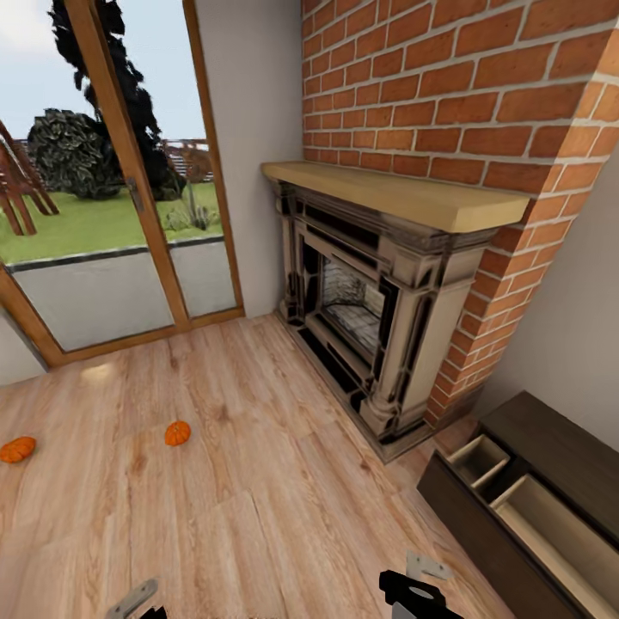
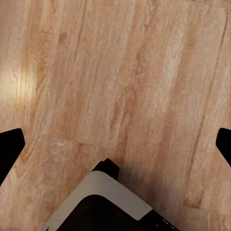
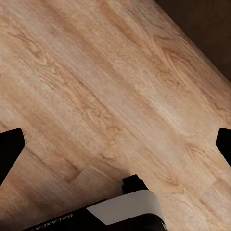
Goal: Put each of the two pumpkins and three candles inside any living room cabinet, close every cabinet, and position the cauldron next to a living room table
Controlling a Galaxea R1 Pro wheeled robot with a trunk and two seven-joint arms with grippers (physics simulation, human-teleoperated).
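Two small orange pumpkins lie on the wood floor, one (image 1: pixel 177 433) left of centre and one (image 1: pixel 17 449) at the far left edge. The dark brown cabinet (image 1: pixel 550 447) stands at the lower right with two drawers (image 1: pixel 516 507) pulled open, showing empty light wood insides. Parts of my left arm (image 1: pixel 133 598) and right arm (image 1: pixel 414 586) show at the bottom edge. My left gripper (image 2: pixel 115 144) hangs open over bare floor. My right gripper (image 3: pixel 115 144) is open too, with a dark cabinet edge (image 3: pixel 207 29) beyond it. The candles, cauldron and table are out of view.
A brick chimney wall with a stone fireplace (image 1: pixel 370 318) and a wooden mantel (image 1: pixel 404 193) stands ahead on the right. Wood-framed glass doors (image 1: pixel 112 215) to a garden fill the left wall. Wood floor (image 1: pixel 258 481) stretches between me and the pumpkins.
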